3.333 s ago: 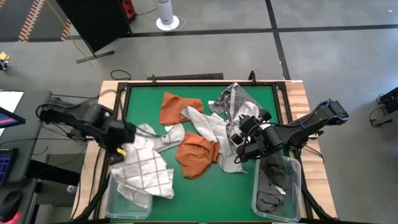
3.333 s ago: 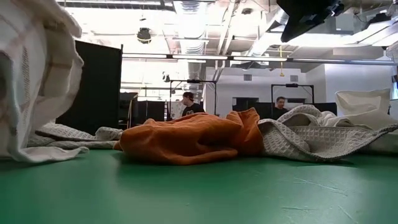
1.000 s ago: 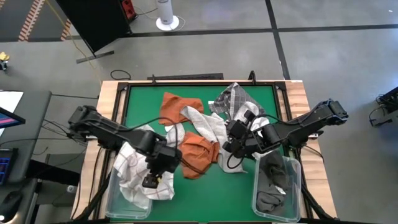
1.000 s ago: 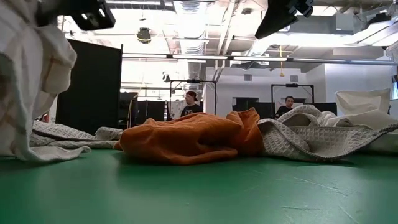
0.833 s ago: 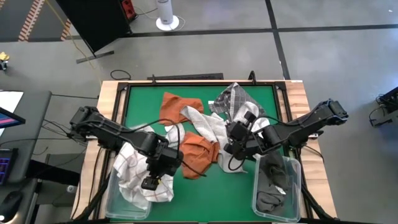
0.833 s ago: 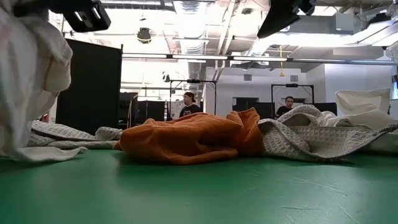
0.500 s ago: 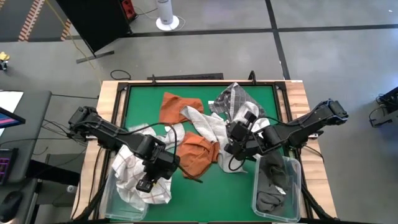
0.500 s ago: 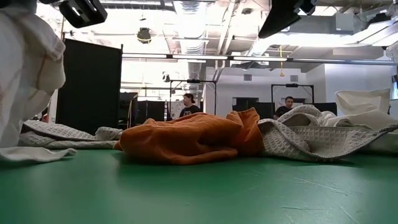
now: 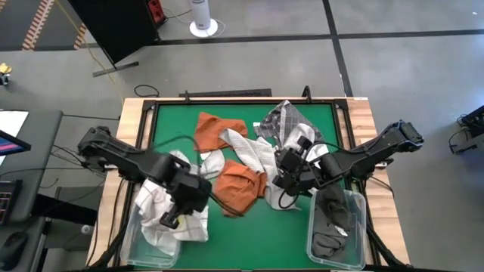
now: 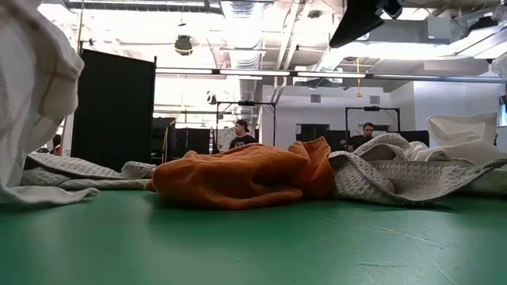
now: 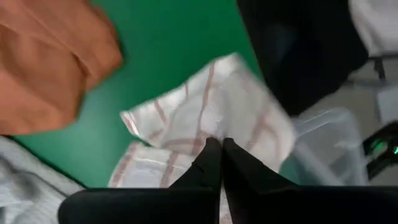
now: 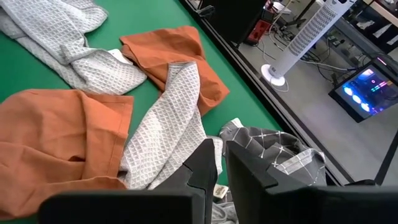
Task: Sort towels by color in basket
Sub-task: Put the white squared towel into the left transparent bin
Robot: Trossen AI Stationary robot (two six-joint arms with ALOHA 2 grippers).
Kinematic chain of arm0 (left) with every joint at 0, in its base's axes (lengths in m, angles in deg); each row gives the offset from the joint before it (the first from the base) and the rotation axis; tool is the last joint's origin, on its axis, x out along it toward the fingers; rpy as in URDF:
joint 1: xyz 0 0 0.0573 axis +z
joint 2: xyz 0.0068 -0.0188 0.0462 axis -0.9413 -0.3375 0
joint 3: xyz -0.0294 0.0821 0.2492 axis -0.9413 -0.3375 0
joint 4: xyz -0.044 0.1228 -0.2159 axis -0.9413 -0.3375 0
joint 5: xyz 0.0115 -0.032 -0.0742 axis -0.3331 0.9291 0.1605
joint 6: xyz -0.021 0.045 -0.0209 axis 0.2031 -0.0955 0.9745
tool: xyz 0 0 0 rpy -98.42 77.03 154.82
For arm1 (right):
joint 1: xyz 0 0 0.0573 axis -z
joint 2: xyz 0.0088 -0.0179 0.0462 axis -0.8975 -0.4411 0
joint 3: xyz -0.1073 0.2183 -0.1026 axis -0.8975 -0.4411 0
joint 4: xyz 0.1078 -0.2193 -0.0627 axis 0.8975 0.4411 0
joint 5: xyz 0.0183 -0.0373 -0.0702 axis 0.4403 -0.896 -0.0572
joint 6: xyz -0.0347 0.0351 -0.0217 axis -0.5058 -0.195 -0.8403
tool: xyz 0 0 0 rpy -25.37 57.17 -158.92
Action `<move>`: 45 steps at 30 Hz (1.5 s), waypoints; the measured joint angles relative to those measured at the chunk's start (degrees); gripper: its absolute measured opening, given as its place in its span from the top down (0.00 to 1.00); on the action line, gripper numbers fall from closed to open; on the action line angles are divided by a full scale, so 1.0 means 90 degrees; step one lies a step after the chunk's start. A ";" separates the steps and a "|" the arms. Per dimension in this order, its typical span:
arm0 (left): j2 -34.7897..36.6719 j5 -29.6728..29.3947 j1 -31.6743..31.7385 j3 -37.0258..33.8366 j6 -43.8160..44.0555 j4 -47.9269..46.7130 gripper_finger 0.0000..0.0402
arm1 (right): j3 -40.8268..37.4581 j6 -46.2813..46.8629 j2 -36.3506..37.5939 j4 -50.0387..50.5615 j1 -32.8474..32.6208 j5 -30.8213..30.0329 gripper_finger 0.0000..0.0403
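A white towel with thin reddish check lines lies over the clear left basket and the table's near left part. My left gripper is shut on it. At mid-table lie two rust orange towels, a white waffle towel and a grey checked towel, overlapping in a pile. Dark grey towels lie in the right basket. My right gripper hovers over the pile's right side with its fingers almost together, holding nothing. My left gripper pinches a raised fold of the white checked towel between its two fingertips, coming from above and pointing down. The cloth spreads out below the fingers over the green table and the basket's rim; in the low view it hangs at the left.
The table has a green mat with wooden borders and a raised frame at the far edge. Free green surface lies between the two baskets at the near edge. People stand in the room beyond the table.
My left gripper, shut on the white checked towel, has moved to the right and toward the table's near edge. In the low view the hanging cloth has slid leftward. My right arm has shifted a little.
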 joint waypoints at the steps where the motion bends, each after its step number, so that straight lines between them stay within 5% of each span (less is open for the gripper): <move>1: 0.0087 -0.0010 0.0000 0.0155 0.0110 -0.0025 1.00 | 0.0000 0.0002 0.0000 0.0000 0.0000 0.0000 0.82; 10: 0.1139 0.0133 -0.0408 0.1286 0.2805 -0.1695 1.00 | 0.0000 0.0046 0.0000 -0.0001 -0.0012 -0.0010 0.82; 17: 0.1679 -0.0241 -0.1183 0.1224 0.4883 -0.2060 1.00 | 0.0000 0.0118 0.0000 0.0000 0.0000 -0.0010 0.82; 23: 0.1211 -0.1141 -0.1834 0.0255 0.4982 -0.2060 0.99 | 0.0000 0.0117 0.0000 0.0005 0.0041 -0.0010 0.82; 34: -0.0044 -0.0319 -0.2334 -0.1955 0.4654 -0.1372 0.84 | -0.0002 0.0170 0.0000 -0.0041 0.0041 -0.0008 0.82; 40: -0.0309 -0.0231 -0.2269 -0.1546 0.4191 -0.1521 0.69 | -0.0002 -0.0051 -0.0068 -0.0557 0.0043 -0.0004 0.82; 45: 0.0055 -0.0555 -0.2215 -0.0491 0.4470 -0.1705 0.66 | -0.0007 -0.1530 -0.0604 -0.2251 0.0052 0.0428 0.82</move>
